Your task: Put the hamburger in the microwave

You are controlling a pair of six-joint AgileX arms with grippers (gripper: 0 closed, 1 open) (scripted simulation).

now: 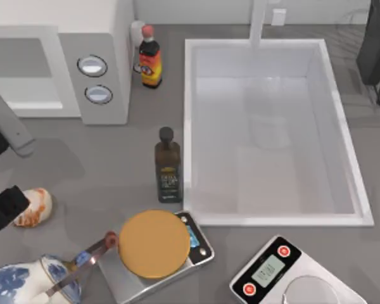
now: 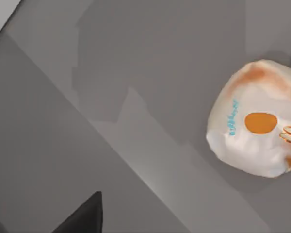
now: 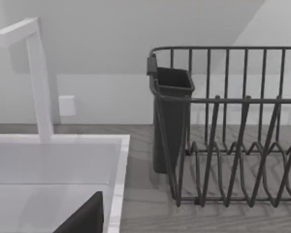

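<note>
My left gripper [image 1: 6, 212] hangs at the left edge of the table, right beside the hamburger [image 1: 33, 208], which lies on the grey counter and peeks out from under it on the side toward the sink. From the left wrist camera the hamburger [image 2: 256, 119] sits off to one side of the gripper's line, not yet between the fingers; I cannot tell how far apart they stand.

I judge the hamburger light and soft, a rounded lump in a pale wrapper that will give under pressure and may slide on the smooth counter. I would centre over it and close across its widest part, low on the sides, with a gentle squeeze.

Close by, toward me, stands the blue-and-white teapot [image 1: 25, 282], with a red-tipped utensil [image 1: 88, 253] lying against it. Just past that, a flat orange disc [image 1: 154, 243] rests on a grey scale [image 1: 199, 244]. Farther out are a dark oil bottle [image 1: 168, 166] and a second white scale [image 1: 291, 272].

Beyond the gripper, away from me, sits the microwave [image 1: 57, 69]; its front looks open, so I reckon no shut door stands in the way. A red-capped sauce bottle [image 1: 150, 58] stands just beside its knob panel. The sink [image 1: 272, 126] lies well apart. My right arm is parked at the far right by the dish rack [image 3: 228, 126].
</note>
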